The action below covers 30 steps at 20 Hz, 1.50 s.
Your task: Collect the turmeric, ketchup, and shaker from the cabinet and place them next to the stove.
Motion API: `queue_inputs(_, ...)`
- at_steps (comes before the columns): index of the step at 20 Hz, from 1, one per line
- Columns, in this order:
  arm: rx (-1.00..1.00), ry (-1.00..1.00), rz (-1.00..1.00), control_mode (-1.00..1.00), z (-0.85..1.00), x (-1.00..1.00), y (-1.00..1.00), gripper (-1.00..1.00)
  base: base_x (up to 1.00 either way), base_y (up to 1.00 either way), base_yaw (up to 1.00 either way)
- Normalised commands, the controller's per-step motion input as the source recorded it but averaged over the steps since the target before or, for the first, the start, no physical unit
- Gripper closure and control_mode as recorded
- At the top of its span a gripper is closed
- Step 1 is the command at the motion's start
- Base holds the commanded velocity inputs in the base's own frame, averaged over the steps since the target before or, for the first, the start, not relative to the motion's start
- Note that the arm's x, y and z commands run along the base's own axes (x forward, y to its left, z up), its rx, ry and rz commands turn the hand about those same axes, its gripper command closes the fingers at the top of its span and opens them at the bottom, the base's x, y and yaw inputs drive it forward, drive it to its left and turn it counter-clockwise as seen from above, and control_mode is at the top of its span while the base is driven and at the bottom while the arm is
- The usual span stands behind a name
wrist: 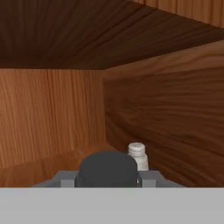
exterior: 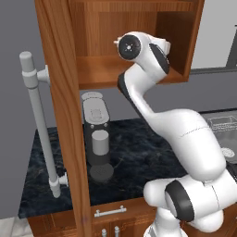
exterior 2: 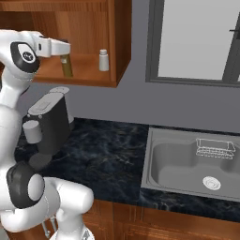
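Cabinet: reddish-brown, at the upper left of the left base view, its door swung open with the long grey bar handle at the left edge.
Gripper: reached onto the cabinet shelf at the upper left of the right base view; jaws closed on a dark-capped olive-brown bottle.
Bottle in hand view: its dark round cap sat at the bottom centre, between the finger tips.
White container: stood upright on the same shelf, right of the gripper, well apart from it.
Surface: dark marbled, carrying a grey coffee machine at left.
Sink: lower right.
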Motion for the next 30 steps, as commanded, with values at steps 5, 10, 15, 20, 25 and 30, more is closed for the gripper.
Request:
queue_inputs(5,0.00,0.04,0.00,-1.00,-0.01,-0.72,0.00,1.00,0.00,0.00,0.00)
queue_inputs(10,0.00,0.00,0.00,-1.00,-0.06,-0.64,-0.09,1.00,0.00,0.00,0.00)
queue_inputs(15,0.00,-0.03,0.00,-1.00,-0.07,-0.53,-0.18,1.00,0.00,0.00,0.00)
queue_inputs(20,0.00,0.00,-0.02,-1.00,-0.11,-0.40,-0.21,1.00,0.00,0.00,0.00)
queue_inputs(25,0.01,0.00,-0.05,-1.00,-0.21,-0.35,-0.27,1.00,0.00,0.00,0.00)
queue_inputs(30,0.00,0.00,-0.01,1.00,-0.24,-0.09,-0.04,1.00,0.00,0.00,0.00)
